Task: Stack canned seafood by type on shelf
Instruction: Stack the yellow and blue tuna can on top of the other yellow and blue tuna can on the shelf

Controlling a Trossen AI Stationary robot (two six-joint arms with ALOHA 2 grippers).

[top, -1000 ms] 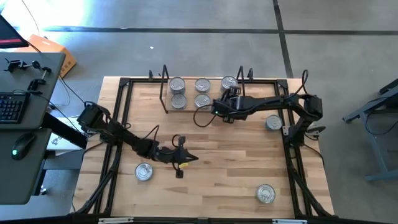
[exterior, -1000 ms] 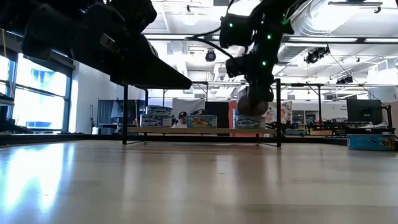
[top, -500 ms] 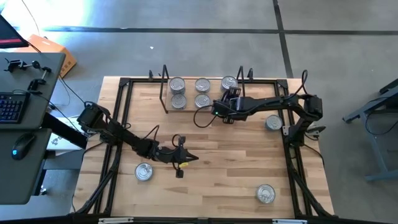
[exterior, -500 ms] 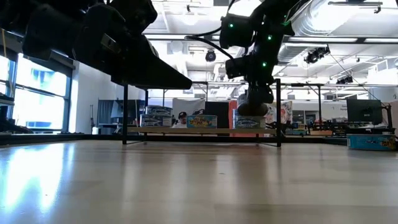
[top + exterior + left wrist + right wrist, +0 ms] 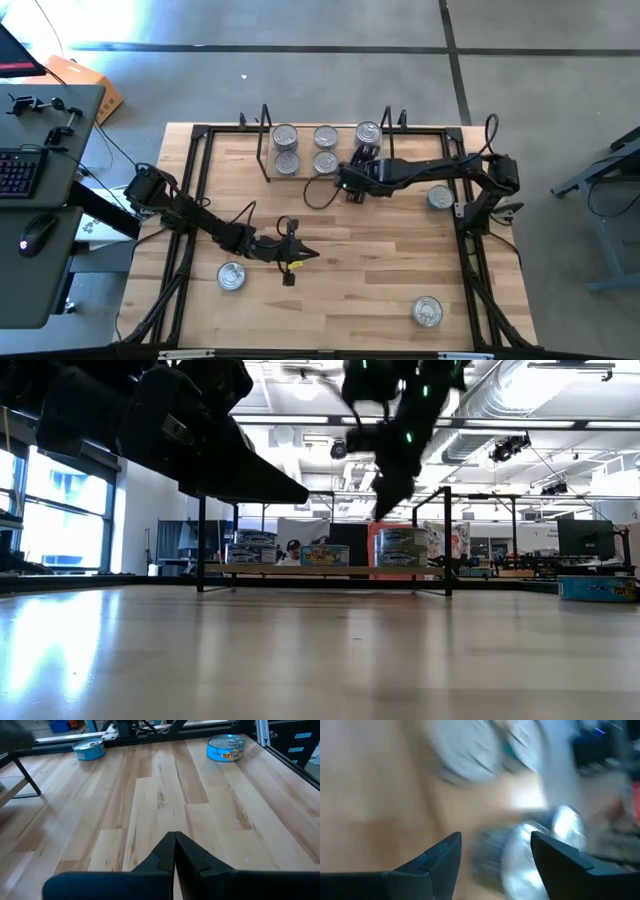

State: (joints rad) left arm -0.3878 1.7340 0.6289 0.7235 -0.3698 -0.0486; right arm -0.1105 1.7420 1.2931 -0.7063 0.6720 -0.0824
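Right gripper (image 5: 352,187) at shelf (image 5: 268,172) front edge, fingers spread, nothing held. Tins (image 5: 286,137) on shelf in three groups; right group stacked two high (image 5: 402,548). Left gripper (image 5: 174,840) closed, empty, above table centre (image 5: 380,250). Three loose tins (image 5: 231,276) remain on table.

Two dark jointed arms, black looping cables, green indicator lights, tapered black fingers

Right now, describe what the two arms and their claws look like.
Both arms are dark, jointed, with black cables looping alongside. The left claw ends in two black wedge-shaped fingers tapering to a point, with a small yellow mark near its wrist. The right claw has two flat black fingers; green lights dot that arm in the low view.
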